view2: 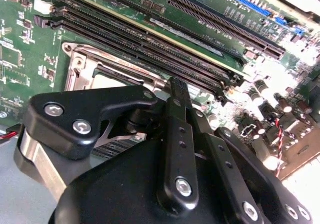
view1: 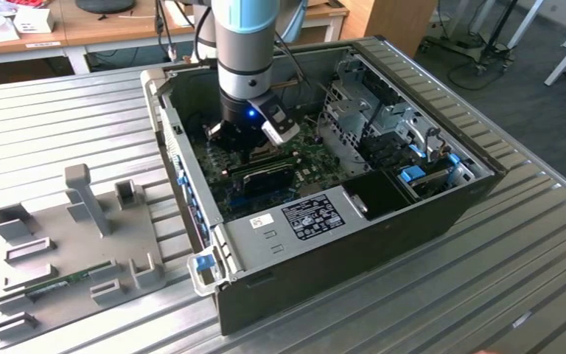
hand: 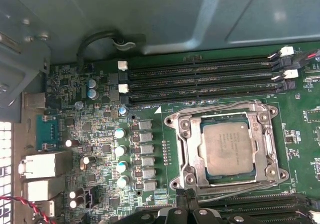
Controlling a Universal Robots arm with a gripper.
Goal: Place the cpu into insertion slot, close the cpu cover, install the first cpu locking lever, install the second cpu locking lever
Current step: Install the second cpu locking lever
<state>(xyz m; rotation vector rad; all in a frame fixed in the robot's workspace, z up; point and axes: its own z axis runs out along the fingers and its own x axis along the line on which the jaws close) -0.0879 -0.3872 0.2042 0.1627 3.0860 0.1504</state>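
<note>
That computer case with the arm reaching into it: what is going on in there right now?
A robot arm reaches down into an open computer case lying on a metal table, with its end effector low over the motherboard. In the first wrist view, the cpu already sits in the insertion slot, and the cpu cover lies flat around it as a metal frame. The end effector hangs beside the socket, next to the long black memory slots.
</note>
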